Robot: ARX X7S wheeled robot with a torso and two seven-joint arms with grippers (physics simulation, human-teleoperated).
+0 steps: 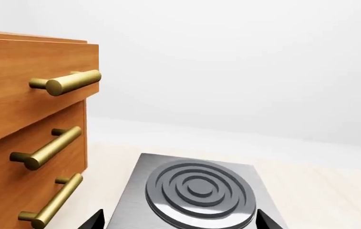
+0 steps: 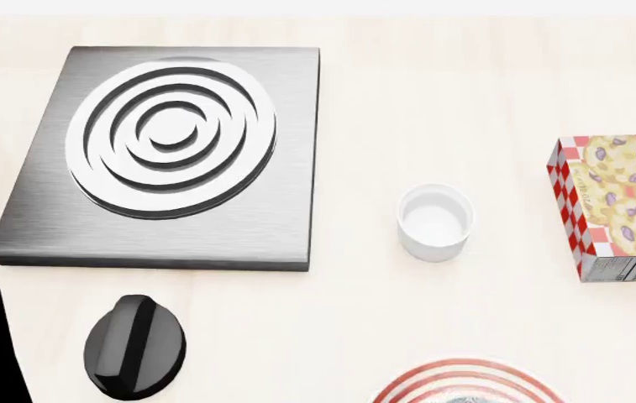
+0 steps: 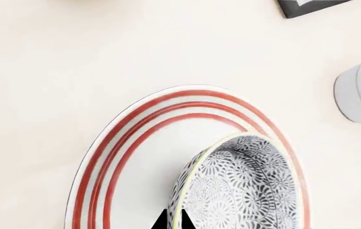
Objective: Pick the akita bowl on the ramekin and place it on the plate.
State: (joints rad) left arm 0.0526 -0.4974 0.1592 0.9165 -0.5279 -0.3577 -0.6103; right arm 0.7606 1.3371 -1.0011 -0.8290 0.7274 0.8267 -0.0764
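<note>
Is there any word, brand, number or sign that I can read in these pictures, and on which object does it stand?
No text can be read in any view.
Cookie box: small print on its lower front edge, too small and blurred to read.
Stove plate, black knob, ramekin, plate, akita bowl, wooden drawers: no lettering, only patterns.
</note>
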